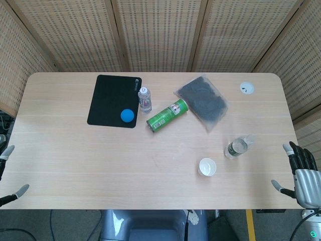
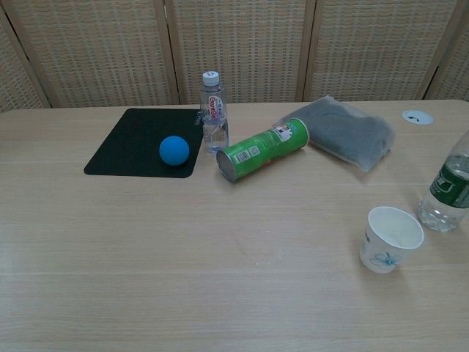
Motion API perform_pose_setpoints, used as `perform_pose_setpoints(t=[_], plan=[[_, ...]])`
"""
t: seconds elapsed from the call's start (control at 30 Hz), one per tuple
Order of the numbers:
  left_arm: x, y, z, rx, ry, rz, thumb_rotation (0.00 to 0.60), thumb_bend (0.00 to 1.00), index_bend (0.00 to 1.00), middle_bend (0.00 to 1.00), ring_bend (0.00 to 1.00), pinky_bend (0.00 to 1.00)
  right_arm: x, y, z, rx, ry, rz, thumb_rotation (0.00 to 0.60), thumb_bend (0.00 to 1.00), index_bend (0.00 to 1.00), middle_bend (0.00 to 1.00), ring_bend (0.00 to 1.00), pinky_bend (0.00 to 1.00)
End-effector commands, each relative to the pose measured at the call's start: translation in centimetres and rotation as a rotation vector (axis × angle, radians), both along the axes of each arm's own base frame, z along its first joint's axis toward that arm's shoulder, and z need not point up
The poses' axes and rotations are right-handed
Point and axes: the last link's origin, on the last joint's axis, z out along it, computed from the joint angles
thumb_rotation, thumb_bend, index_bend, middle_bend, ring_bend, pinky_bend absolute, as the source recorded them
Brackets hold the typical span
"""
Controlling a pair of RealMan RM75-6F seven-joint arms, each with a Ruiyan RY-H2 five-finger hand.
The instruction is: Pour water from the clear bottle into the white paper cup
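Note:
A white paper cup (image 1: pixel 206 166) (image 2: pixel 390 239) stands upright and open near the table's front right. Just right of it stands a clear bottle with a green label (image 1: pixel 236 146) (image 2: pixel 448 192); the chest view cuts off its top. A second, smaller clear bottle with a white cap (image 1: pixel 145 98) (image 2: pixel 213 111) stands at the black mat's right edge. My right hand (image 1: pixel 303 169) hangs past the table's right edge, fingers spread and holding nothing, well apart from the cup. Only fingertips of my left hand (image 1: pixel 7 153) show at the far left edge, spread and holding nothing. The chest view shows neither hand.
A green can (image 1: pixel 167 115) (image 2: pixel 264 150) lies on its side mid-table. A grey bag (image 1: pixel 203 102) (image 2: pixel 344 133) lies behind it to the right. A blue ball (image 1: pixel 127 115) (image 2: pixel 174 150) rests on the black mat (image 1: pixel 108 98). A white disc (image 1: pixel 246 88) sits far right.

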Motion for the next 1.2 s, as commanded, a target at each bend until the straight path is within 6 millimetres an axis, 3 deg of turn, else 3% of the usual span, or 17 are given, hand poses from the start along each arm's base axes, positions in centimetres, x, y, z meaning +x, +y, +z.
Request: perform_pose_setpoints(t=[0.03,0.23,0.47,0.67,0.83,0.9,1.2], plan=[[0.0,0.1,0.0,-0.001,0.0,0.002,0.6,0.15,0.0,0.0,0.0,0.0,0.0,-0.1,-0.1,0.003,0.001,-0.002,0.6,0.0,0.0,0.0,0.0,0.0],[0.1,0.1,-0.1,-0.003,0.003,0.0,0.6,0.15,0.0,0.0,0.0,0.0,-0.9,-0.9,-0.5,0.047,-0.049,-0.036,0.6,0.0,0.0,0.0,0.0,0.0],[0.2,0.3,-0.3,-0.002,0.011,0.0,0.6,0.15,0.0,0.0,0.0,0.0,-5.3,-3.9,-1.5,0.195,-0.222,-0.154,0.6,0.0,0.0,0.0,0.0,0.0],[0.2,0.6,-0.7,-0.013,0.025,0.006,0.6,0.15,0.0,0.0,0.0,0.0,-7.7,-5.8,-2.6,0.249,-0.239,-0.183,0.6,0.0,0.0,0.0,0.0,0.0],[0.3,0.7,-1.0,-0.016,0.035,0.011,0.6,0.15,0.0,0.0,0.0,0.0,-8.3,-7.5,-4.2,0.313,-0.363,-0.169,0.6,0.0,0.0,0.0,0.0,0.0],[0.2,0.9,-1.1,-0.015,0.038,0.02,0.6,0.15,0.0,0.0,0.0,0.0,-8.3,-9.5,-5.8,0.349,-0.47,-0.188,0.6,0.0,0.0,0.0,0.0,0.0],[0.0,1.5,-1.1,-0.011,0.038,0.039,0.6,0.15,0.0,0.0,0.0,0.0,-7.8,-12.9,-9.0,0.43,-0.554,-0.178,0.6,0.0,0.0,0.0,0.0,0.0]])
